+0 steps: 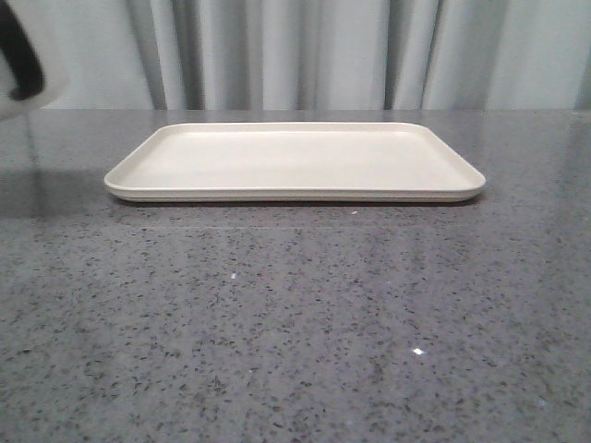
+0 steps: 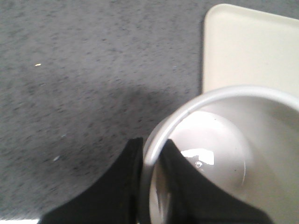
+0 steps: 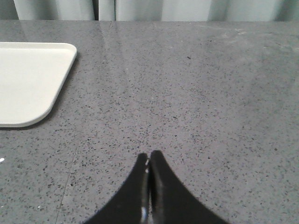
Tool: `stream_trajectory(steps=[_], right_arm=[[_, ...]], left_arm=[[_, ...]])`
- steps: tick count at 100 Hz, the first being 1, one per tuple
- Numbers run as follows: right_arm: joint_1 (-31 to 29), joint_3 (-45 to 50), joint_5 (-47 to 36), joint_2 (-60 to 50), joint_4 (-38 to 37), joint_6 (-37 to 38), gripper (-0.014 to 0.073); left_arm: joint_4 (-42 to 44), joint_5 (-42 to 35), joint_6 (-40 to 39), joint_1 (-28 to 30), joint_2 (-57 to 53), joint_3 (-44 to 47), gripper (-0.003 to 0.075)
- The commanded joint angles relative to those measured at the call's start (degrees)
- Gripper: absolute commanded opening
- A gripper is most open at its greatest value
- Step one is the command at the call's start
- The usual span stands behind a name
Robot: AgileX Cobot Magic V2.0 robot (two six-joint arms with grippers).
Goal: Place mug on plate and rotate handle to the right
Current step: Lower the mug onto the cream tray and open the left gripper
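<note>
Front view: the plate (image 1: 294,161) lies flat on the table (image 1: 295,323); the mug (image 1: 23,55), partly cut off, appears raised at the left edge.

Left wrist view: the left gripper (image 2: 152,161) clamps the mug's rim, beside the plate's corner.

Right wrist view: the right gripper (image 3: 148,161) is closed, holding nothing.

The plate (image 1: 295,161) lies bare, table (image 1: 295,323) unobstructed.

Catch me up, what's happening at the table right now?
The left gripper is pinching the rim of the mug, one finger inside and one outside, and the mug is in the air near the left end of the plate. The plate has nothing on it yet. The right gripper is shut and empty, over bare counter right of the plate.
</note>
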Motion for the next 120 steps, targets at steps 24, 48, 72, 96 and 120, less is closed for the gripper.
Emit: stream_trajectory(steps=[24, 48, 72, 96, 120], right_arm=[[-0.2, -2.2, -4.9, 1.1, -0.2, -0.4, -0.0061], [-0.2, -2.2, -4.9, 1.1, -0.2, -0.4, -0.0061], [-0.2, -2.2, -4.9, 1.1, -0.2, -0.4, -0.0061], [-0.2, -2.2, -4.9, 1.1, -0.2, -0.4, -0.0061], [-0.2, -2.2, -4.9, 1.1, -0.2, -0.4, -0.0061]], left_arm=[[-1.1, -8.2, -3.5, -15.0, 13.2, -15.1, -0.0019], [-0.3, -8.0, -3.5, -18.8, 23.3, -25.3, -0.0019], [-0.2, -7.8, -3.0, -19.1, 28.3, -27.8, -0.0019], [-0.2, -7.3, -3.0, -19.1, 29.3, -27.8, -0.0006], [-0.2, -7.3, -3.0, -19.0, 29.3, -27.8, 0.0276]])
